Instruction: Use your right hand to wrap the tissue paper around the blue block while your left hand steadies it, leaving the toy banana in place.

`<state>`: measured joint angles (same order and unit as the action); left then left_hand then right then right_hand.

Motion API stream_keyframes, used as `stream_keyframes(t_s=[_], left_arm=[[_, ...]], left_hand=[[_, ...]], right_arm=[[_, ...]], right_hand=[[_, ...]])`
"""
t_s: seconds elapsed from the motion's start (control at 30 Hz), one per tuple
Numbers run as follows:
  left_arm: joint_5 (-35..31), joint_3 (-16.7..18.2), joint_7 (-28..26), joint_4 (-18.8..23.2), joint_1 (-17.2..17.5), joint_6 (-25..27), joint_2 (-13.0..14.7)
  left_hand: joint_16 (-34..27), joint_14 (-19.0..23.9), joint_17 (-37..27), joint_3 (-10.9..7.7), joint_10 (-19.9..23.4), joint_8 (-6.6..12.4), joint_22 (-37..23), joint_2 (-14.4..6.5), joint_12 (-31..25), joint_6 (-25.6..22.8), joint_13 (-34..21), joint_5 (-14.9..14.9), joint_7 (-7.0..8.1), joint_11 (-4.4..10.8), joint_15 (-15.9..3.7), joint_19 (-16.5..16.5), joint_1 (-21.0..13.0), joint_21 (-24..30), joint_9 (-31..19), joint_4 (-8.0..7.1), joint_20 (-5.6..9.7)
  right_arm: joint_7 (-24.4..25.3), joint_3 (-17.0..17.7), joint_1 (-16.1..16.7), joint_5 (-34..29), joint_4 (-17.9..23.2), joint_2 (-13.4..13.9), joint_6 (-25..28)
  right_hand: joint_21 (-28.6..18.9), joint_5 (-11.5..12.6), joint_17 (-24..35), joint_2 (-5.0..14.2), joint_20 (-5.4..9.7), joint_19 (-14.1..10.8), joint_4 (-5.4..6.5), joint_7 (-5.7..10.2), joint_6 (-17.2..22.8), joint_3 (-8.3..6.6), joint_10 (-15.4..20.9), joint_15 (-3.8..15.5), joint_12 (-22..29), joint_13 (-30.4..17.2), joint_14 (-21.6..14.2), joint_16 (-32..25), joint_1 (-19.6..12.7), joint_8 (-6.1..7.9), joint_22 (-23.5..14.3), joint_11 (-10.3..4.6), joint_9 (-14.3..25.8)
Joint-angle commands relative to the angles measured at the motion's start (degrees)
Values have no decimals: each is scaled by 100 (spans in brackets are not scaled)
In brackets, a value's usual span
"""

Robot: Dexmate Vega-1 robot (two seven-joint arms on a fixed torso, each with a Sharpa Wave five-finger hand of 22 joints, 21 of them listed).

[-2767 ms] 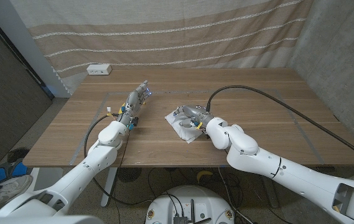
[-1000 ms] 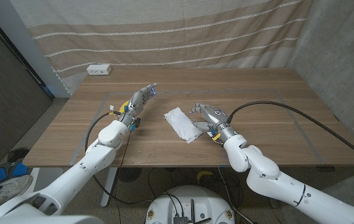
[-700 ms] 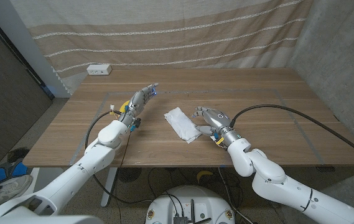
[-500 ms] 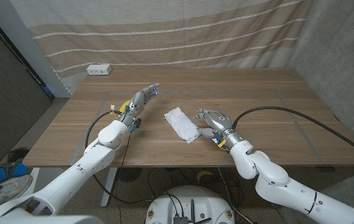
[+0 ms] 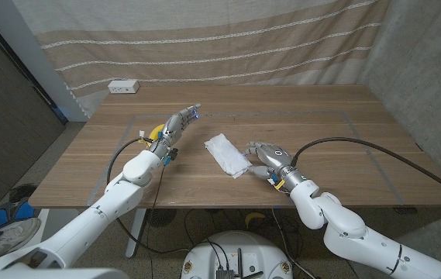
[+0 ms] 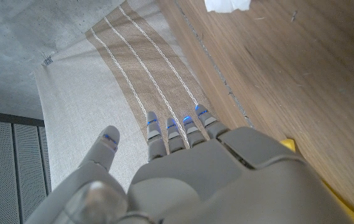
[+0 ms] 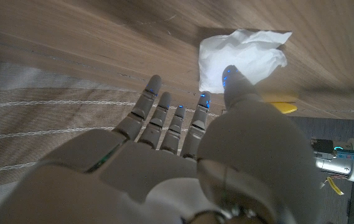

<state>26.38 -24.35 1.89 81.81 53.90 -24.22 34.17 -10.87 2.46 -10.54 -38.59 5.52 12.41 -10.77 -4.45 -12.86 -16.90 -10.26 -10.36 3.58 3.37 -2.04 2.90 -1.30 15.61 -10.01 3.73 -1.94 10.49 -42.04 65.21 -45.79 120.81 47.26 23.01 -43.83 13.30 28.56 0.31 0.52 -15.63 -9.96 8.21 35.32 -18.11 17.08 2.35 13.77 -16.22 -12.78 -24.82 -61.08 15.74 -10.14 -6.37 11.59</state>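
Observation:
The white tissue paper (image 5: 226,153) lies as a folded, crumpled bundle near the table's middle; no blue of the block shows through it. In the right wrist view the tissue paper (image 7: 242,59) sits just past my fingertips. My right hand (image 5: 265,155) is a little to the right of the bundle, fingers spread, holding nothing and not touching it. My left hand (image 5: 177,124) hovers to the bundle's left, fingers stretched out and empty. The yellow toy banana (image 5: 156,130) peeks out behind my left hand. A banana tip (image 6: 287,145) and a tissue corner (image 6: 226,5) show in the left wrist view.
A white power strip (image 5: 124,87) lies at the table's far left edge. A striped curtain (image 5: 204,43) hangs behind the table. Black cables run from both arms across the wooden tabletop (image 5: 321,116). Tape lines mark a rectangle on the wood.
My right hand has come off the tissue bundle and drawn back to its right, toward the front edge. The bundle stays put. My left hand has tilted slightly toward the bundle.

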Motion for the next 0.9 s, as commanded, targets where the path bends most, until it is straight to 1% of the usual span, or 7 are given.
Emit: stream_keyframes(t_s=[0.03,0.3,0.5,0.7,0.83,0.9], left_arm=[[83,59,-50,127,131,32,33],[127,105,-87,227,235,75,84],[145,132,-110,341,325,149,157],[178,172,-142,453,396,188,199],[189,192,-144,499,419,194,220],[201,198,-132,521,425,203,231]], left_hand=[[-33,56,-14,12,9,-33,-35,-161,6,-24,-32,3,-3,-16,-14,64,69,-11,-18,-36,-4],[-29,55,-15,14,-1,-59,-35,-163,20,-8,-33,1,5,-33,-9,67,71,-15,-19,-46,-4],[-29,60,-15,15,-5,-72,-35,-163,27,-4,-34,1,3,-40,-9,69,71,-18,-20,-52,-8],[-27,61,-15,14,0,-83,-35,-165,32,-4,-35,-1,3,-33,-10,70,70,-21,-20,-58,-11],[-26,64,-14,13,-13,-89,-35,-166,40,-5,-35,-1,3,-25,-13,73,68,-22,-21,-61,-18],[-25,63,-14,13,-12,-92,-35,-167,42,-5,-35,-1,3,-26,-13,75,68,-23,-21,-62,-13]], right_arm=[[-148,-36,19,-42,-145,-39,-124],[-200,-78,-42,-41,-266,-109,-189],[-192,-94,-52,26,-358,-159,-231],[-115,-118,-94,58,-454,-211,-315],[-127,-126,-131,104,-504,-238,-342],[-56,-144,-144,72,-544,-258,-364]], right_hand=[[39,-55,35,-3,7,16,-3,85,84,4,-10,733,-22,2,55,5,-98,25,-8,-30,23],[53,-108,42,0,25,31,15,94,76,13,-19,721,-29,9,95,8,-128,5,-8,-33,23],[59,-143,44,-9,23,32,33,62,81,31,-23,715,-33,13,104,5,-120,-2,-9,-34,23],[64,-190,48,-8,12,28,83,45,97,64,6,707,-24,18,93,-7,-56,-9,-9,-17,23],[67,-219,49,-4,4,22,118,6,125,90,8,698,-25,22,89,-11,1,-7,-9,-12,24],[68,-229,49,-2,0,18,131,-7,132,100,15,692,-23,23,89,-12,24,-8,-10,-7,24]])
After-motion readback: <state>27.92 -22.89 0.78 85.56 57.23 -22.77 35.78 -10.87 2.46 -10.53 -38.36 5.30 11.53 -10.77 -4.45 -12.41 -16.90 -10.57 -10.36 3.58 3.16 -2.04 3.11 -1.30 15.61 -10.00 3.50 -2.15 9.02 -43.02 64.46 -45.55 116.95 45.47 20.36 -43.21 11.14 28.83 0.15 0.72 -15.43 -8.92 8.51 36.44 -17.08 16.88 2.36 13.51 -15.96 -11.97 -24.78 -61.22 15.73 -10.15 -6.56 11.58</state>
